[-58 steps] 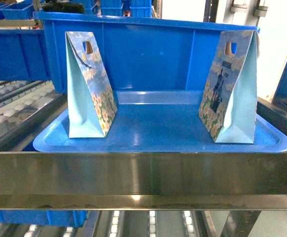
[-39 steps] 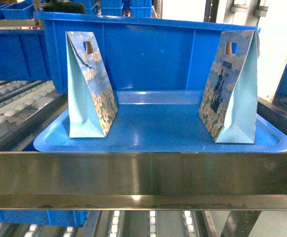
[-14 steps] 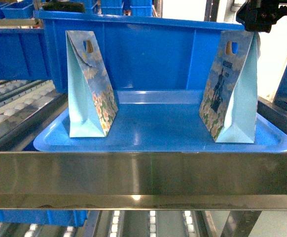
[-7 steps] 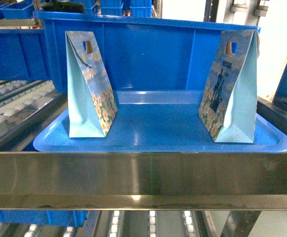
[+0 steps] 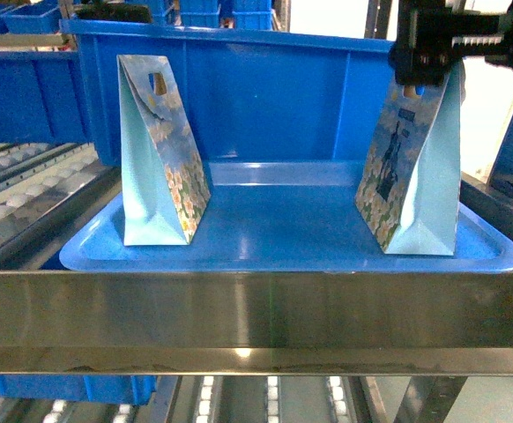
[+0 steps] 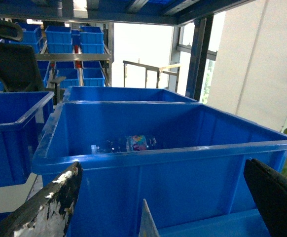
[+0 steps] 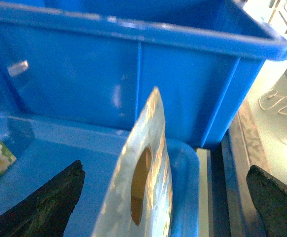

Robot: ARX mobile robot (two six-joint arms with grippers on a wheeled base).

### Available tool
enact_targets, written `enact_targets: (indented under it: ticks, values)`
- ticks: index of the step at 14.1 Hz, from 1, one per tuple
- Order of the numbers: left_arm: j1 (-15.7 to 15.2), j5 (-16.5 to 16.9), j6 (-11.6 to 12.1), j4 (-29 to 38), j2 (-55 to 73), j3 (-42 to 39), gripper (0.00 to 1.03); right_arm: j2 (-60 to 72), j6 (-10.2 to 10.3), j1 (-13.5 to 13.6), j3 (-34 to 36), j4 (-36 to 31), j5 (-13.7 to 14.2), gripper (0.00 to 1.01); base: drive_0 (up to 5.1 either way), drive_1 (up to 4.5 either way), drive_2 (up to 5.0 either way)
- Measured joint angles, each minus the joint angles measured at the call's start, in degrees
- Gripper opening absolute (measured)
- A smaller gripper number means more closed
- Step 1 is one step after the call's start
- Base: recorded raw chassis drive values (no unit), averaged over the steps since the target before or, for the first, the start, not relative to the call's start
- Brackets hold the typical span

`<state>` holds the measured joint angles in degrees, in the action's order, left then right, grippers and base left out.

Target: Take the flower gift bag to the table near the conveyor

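The right gripper (image 7: 165,207) hovers with jaws spread wide, the glossy paper gift bag (image 5: 411,167) with its die-cut handle hole upright between them on the smooth blue plastic tray (image 5: 283,225). The left gripper (image 6: 163,207) also has its jaws spread, facing a blue bin (image 6: 183,173).

right pincer (image 7: 165,205) spread wide, left pincer (image 6: 163,207) likewise

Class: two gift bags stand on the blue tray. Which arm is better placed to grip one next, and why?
Right. The right gripper hangs over the right gift bag, open fingers straddling its handle top in the right wrist view. The left gripper is open too, facing the blue bin.
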<state>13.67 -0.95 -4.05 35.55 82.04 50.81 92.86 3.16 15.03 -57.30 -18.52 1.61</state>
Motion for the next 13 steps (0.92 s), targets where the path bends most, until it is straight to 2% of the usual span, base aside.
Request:
enact_targets:
  ticks: [4, 5, 12, 13]
  values:
    - [0.0, 0.0, 0.0, 0.0, 0.0, 0.0, 0.98, 2.73, 0.09, 0.11, 3.52, -2.08, 0.13, 0.98, 0.0, 0.0, 0.0]
    - [0.0, -0.02, 0.0, -0.02, 0.0, 0.0, 0.98, 2.73, 0.26, 0.39, 3.89, -3.23, 0.22, 0.92, 0.0, 0.0, 0.0]
    - [0.0, -0.02, 0.0, 0.0, 0.0, 0.0, 0.98, 2.25, 0.28, 1.86, 5.31, -5.55, -0.74, 0.08, 0.0, 0.0, 0.0]
    - [0.0, -0.02, 0.0, -0.02, 0.0, 0.0, 0.98, 2.21, 0.35, 1.86, 5.55, -5.79, -0.79, 0.02, 0.0, 0.0, 0.0]
